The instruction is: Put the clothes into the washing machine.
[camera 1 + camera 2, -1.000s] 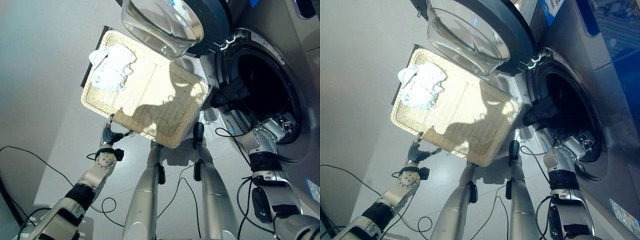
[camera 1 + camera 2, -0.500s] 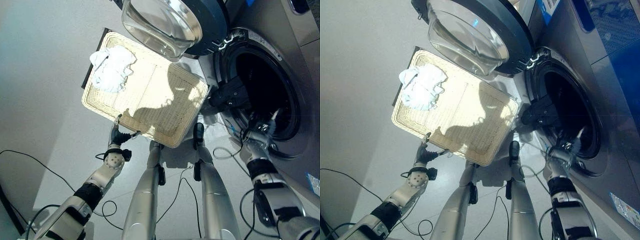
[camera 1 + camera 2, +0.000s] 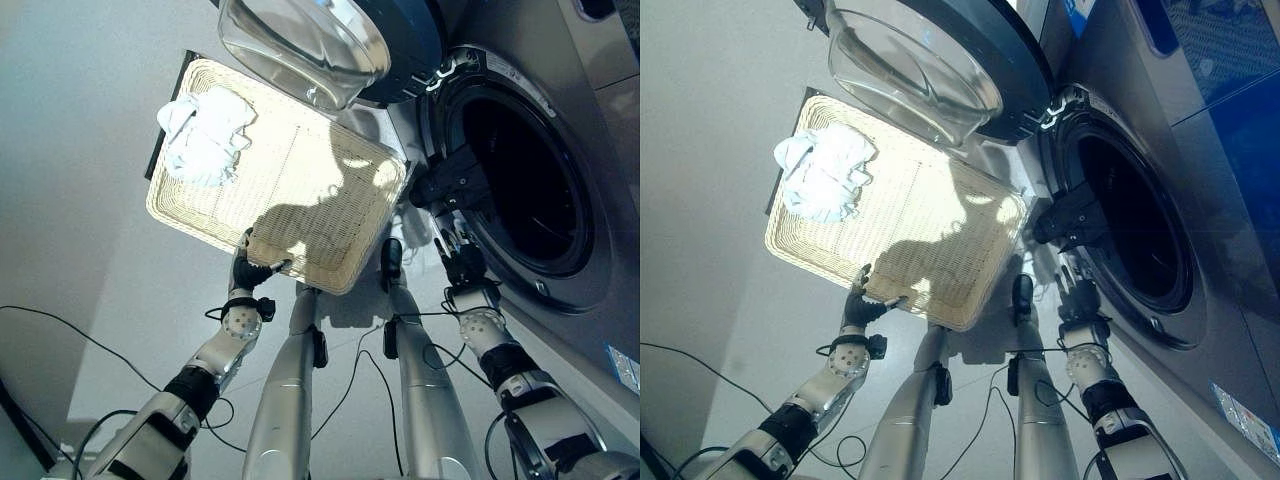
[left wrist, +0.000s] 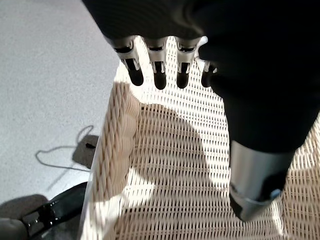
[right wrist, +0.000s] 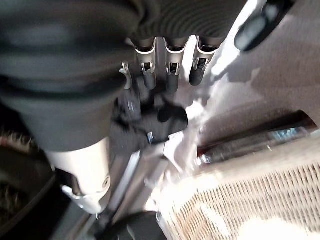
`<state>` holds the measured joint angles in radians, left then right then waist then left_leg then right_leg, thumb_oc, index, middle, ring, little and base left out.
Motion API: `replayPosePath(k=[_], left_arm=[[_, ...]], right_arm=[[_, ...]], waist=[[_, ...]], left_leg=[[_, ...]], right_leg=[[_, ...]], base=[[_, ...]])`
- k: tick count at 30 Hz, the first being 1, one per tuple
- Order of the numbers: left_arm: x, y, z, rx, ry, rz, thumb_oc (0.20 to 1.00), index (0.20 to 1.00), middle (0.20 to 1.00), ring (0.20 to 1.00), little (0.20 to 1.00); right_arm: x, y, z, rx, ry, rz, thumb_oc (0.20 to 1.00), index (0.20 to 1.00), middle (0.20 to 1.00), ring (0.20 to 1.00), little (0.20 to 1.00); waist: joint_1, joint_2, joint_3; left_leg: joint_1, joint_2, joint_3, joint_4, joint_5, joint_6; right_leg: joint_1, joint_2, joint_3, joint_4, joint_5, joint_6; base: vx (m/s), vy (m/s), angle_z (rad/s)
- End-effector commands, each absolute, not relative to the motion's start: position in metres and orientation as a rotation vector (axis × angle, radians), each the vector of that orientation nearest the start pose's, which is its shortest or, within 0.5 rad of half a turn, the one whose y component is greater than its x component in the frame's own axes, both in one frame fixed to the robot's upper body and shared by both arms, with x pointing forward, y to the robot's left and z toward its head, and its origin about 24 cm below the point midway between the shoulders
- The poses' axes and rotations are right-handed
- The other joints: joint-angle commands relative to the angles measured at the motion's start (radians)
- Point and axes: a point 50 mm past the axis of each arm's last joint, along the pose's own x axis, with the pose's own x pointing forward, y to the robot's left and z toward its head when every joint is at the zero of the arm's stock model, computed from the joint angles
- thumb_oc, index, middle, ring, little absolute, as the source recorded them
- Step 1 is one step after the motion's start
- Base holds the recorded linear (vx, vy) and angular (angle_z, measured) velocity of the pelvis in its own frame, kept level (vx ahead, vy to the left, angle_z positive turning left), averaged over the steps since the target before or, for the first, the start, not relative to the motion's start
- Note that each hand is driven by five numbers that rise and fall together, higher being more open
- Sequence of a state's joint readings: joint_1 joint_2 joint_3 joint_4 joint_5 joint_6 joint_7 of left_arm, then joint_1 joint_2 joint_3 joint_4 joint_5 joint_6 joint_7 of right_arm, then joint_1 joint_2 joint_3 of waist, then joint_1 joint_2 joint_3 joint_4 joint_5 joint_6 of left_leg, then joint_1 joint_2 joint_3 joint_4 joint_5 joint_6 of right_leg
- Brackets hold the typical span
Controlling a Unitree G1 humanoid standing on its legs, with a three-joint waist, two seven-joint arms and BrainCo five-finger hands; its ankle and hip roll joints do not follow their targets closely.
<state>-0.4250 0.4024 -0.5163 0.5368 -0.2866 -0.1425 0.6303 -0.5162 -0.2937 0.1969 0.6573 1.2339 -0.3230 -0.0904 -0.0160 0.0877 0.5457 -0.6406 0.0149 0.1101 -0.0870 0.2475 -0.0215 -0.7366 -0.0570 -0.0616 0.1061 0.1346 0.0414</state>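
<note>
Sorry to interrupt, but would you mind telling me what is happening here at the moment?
A humanoid robot is loading laundry. Its left hand is at the near rim of a wicker basket on the floor, fingers straight over the weave. A white bundle of clothes lies in the basket's far corner. The right hand is open beside the washing machine, near the rim of the drum opening, and the machine's door hangs open above the basket.

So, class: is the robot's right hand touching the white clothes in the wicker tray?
Apart. The left eye view shows the right hand beside the washer opening, while the white clothes lie at the wicker tray's far corner.
</note>
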Motion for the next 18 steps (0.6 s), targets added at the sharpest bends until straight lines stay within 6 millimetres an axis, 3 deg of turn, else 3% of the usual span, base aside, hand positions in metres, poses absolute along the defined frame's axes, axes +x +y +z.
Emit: replayPosePath(k=[1,3,4,8,12,18], left_arm=[[0.306,0.172,0.029,0.344,-0.011,0.308,1.000,1.000,1.000,1.000,1.000],[0.306,0.172,0.029,0.339,-0.012,0.316,1.000,1.000,1.000,1.000,1.000],[0.303,0.171,0.024,0.320,0.000,0.319,1.000,1.000,1.000,1.000,1.000],[0.303,0.170,0.021,0.253,0.009,0.314,1.000,1.000,1.000,1.000,1.000],[0.305,0.170,0.024,0.089,-0.021,0.282,1.000,1.000,1.000,1.000,1.000],[0.311,0.180,0.043,-0.067,-0.116,0.308,1.000,1.000,1.000,1.000,1.000]], right_arm=[[0.330,-0.188,0.050,0.738,-0.049,-0.190,1.000,1.000,1.000,1.000,1.000],[0.330,-0.180,0.047,0.724,-0.018,-0.163,1.000,1.000,1.000,1.000,1.000],[0.326,-0.171,0.035,0.701,0.053,-0.139,1.000,1.000,1.000,1.000,1.000],[0.325,-0.169,0.016,0.713,0.165,-0.109,1.000,1.000,1.000,1.000,1.000],[0.327,-0.179,0.004,0.785,0.222,-0.137,1.000,1.000,1.000,1.000,1.000],[0.335,-0.197,0.007,0.816,0.227,-0.189,1.000,1.000,1.000,1.000,1.000]], waist=[[-0.021,0.002,-0.026],[-0.023,0.001,-0.026],[-0.024,0.002,-0.026],[-0.020,0.008,-0.026],[-0.011,0.024,-0.026],[0.005,0.052,-0.026]], left_leg=[[-0.017,-0.068,0.002,0.038,-0.049,-0.031],[-0.029,-0.067,0.006,0.042,-0.045,-0.032],[-0.024,-0.065,0.007,0.040,-0.046,-0.033],[-0.036,-0.064,0.010,0.045,-0.044,-0.036],[-0.062,-0.064,0.007,0.053,-0.041,-0.040],[-0.110,-0.067,-0.001,0.060,-0.029,-0.044]], right_leg=[[0.023,0.010,-0.033,-0.073,0.090,0.069],[0.012,0.011,-0.030,-0.072,0.092,0.067],[0.016,0.011,-0.029,-0.073,0.088,0.066],[0.007,0.011,-0.028,-0.074,0.088,0.064],[-0.015,0.013,-0.024,-0.067,0.085,0.063],[-0.064,0.014,-0.021,-0.041,0.078,0.058]], base=[[-0.01,0.054,0.00],[0.00,0.054,0.00],[0.00,0.046,-0.02],[0.01,0.038,-0.02],[0.02,0.018,-0.04],[0.01,-0.003,0.00]])
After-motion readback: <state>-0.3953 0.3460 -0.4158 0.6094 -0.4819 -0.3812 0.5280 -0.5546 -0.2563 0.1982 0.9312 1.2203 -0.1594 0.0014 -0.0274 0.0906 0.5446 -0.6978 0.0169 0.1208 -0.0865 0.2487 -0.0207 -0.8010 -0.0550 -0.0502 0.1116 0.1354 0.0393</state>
